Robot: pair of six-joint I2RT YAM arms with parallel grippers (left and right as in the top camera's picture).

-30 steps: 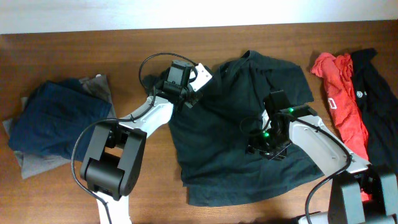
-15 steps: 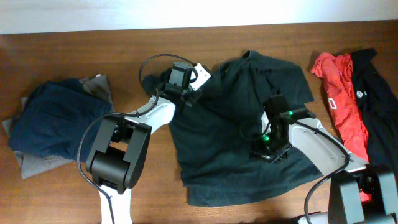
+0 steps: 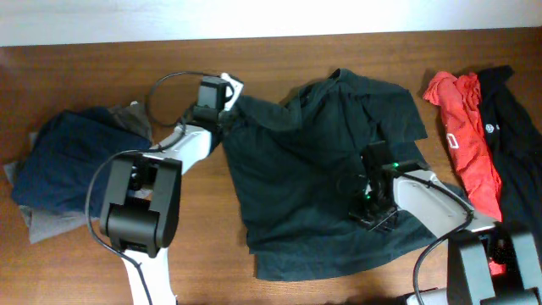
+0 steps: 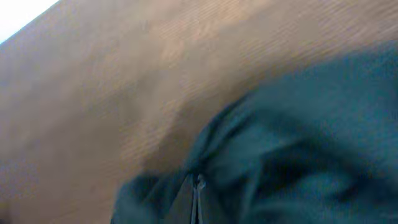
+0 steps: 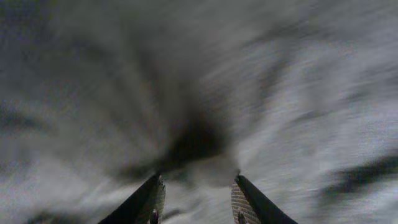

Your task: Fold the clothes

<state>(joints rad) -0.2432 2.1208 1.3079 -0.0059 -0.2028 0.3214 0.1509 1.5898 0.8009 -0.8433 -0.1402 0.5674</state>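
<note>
A dark green T-shirt (image 3: 305, 169) lies spread and rumpled in the middle of the table. My left gripper (image 3: 227, 95) is shut on the shirt's upper left edge, stretching it toward the left; the left wrist view shows the closed fingers (image 4: 198, 190) pinching the dark cloth (image 4: 298, 137) over bare wood. My right gripper (image 3: 371, 202) is partly shut and sits low over the shirt's right middle; in the right wrist view its fingers (image 5: 196, 183) straddle a raised fold of the cloth (image 5: 205, 112).
A folded stack of dark blue and grey clothes (image 3: 72, 165) lies at the left. A red garment (image 3: 461, 135) and a black garment (image 3: 512, 127) lie at the right edge. Bare wooden table (image 3: 195, 254) shows in front.
My left gripper has pulled the shirt's upper left edge leftward across the table, stretching the cloth. My right gripper has shifted slightly down and right on the shirt.
</note>
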